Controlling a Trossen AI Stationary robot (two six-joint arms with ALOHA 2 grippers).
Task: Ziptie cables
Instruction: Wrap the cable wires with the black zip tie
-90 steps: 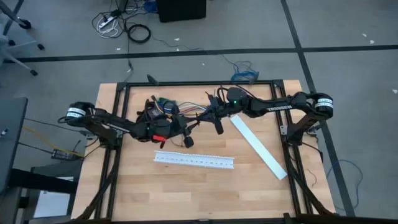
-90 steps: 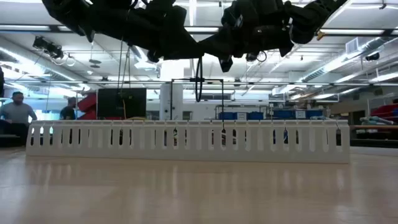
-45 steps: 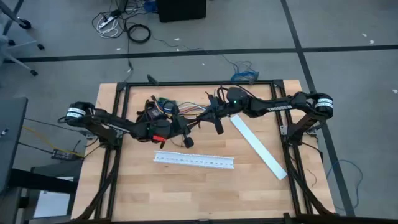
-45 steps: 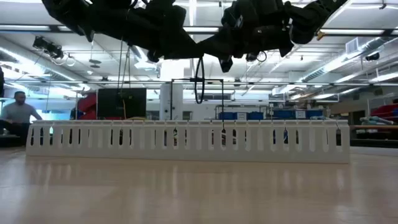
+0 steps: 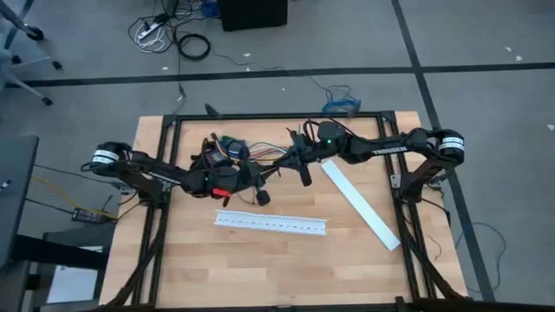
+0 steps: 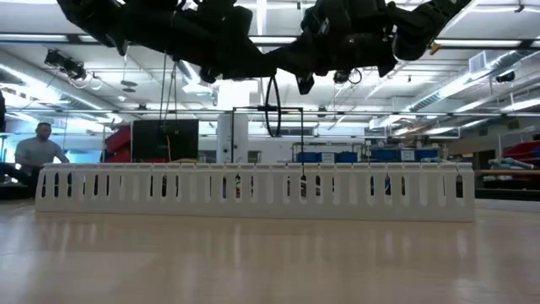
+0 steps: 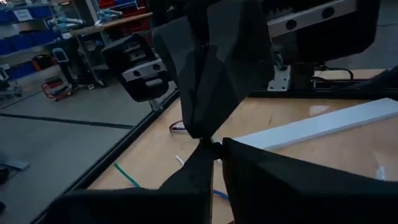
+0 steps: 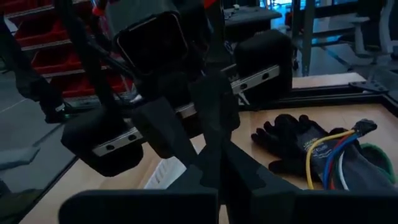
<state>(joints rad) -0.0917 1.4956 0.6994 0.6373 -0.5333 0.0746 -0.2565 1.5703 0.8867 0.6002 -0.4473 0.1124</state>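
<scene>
Big picture, on the table (image 5: pixel 191 260) both arms meet just behind the white slotted channel (image 5: pixel 271 224). Left gripper (image 7: pixel 210 149) and right gripper (image 8: pixel 214 158) each look pinched shut, jaws nose to nose. The cables (image 5: pixel 232 147) lie farther behind the channel, nearer the right arm. Only the low view shows the ziptie (image 6: pixel 266 108), hanging as an upright loop under the jaws

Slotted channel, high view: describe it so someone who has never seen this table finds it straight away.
On the wooden table, look at the half nearer the picture's bottom edge. The slotted channel lies there flat, a long white bar running left to right. Its row of small slots sets it apart from the plain white strip to its right, which lies diagonally.
</scene>
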